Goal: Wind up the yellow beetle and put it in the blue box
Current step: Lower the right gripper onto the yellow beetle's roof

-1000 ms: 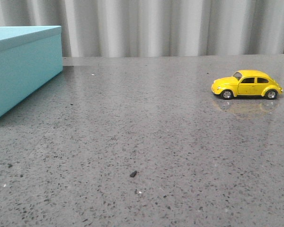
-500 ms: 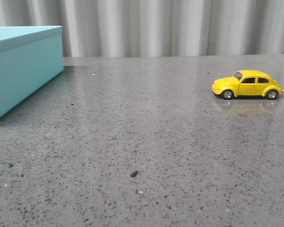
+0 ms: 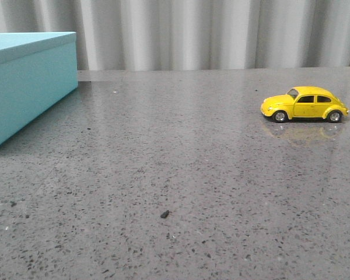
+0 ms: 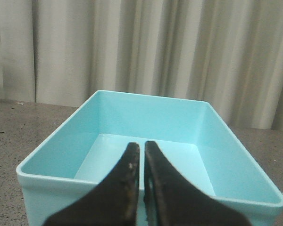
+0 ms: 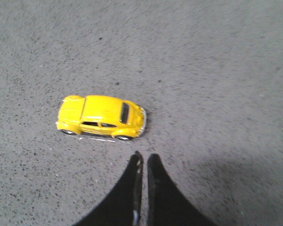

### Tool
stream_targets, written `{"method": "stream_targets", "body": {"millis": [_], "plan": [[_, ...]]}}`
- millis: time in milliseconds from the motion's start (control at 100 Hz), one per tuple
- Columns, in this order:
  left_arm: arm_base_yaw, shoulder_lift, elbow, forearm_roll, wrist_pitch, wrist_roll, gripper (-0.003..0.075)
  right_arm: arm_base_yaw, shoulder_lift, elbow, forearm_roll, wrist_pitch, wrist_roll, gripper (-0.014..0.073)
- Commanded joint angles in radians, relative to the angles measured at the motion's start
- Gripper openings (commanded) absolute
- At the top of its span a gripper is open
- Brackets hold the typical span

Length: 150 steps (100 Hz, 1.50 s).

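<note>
The yellow beetle (image 3: pixel 304 104) stands on its wheels at the right of the grey table, nose pointing left. It also shows in the right wrist view (image 5: pixel 101 117), just beyond my right gripper (image 5: pixel 144 157), which is shut, empty and held above the table. The blue box (image 3: pixel 24 79) stands at the far left. In the left wrist view the blue box (image 4: pixel 205 127) is open and empty, and my left gripper (image 4: pixel 141 146) is shut and empty over its near rim. Neither gripper shows in the front view.
A grey speckled table (image 3: pixel 181 175) carries everything. A small dark crumb (image 3: pixel 164 214) lies near the front middle. A pale pleated curtain (image 3: pixel 210 32) hangs behind the table's back edge.
</note>
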Motion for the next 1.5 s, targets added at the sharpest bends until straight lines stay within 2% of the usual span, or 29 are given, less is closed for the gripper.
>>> {"method": "stream_targets", "body": {"millis": [0, 290, 660, 1050, 1490], "plan": [[-0.007, 0.02, -0.036, -0.001, -0.078, 0.001, -0.0021, 0.028, 0.104, -0.125, 0.0, 0.017, -0.006, -0.0061], [-0.007, 0.02, -0.036, -0.001, -0.078, 0.001, -0.0021, 0.084, 0.399, -0.374, 0.027, 0.196, -0.006, -0.0061], [-0.007, 0.02, -0.036, -0.001, -0.078, 0.001, -0.0021, 0.091, 0.608, -0.579, 0.039, 0.349, 0.0, -0.0061], [-0.007, 0.02, -0.036, -0.001, -0.078, 0.001, -0.0021, 0.091, 0.702, -0.618, 0.04, 0.388, 0.006, -0.0061], [-0.007, 0.02, -0.036, 0.0, -0.078, 0.001, -0.0021, 0.091, 0.711, -0.62, 0.052, 0.406, 0.006, -0.0061]]}}
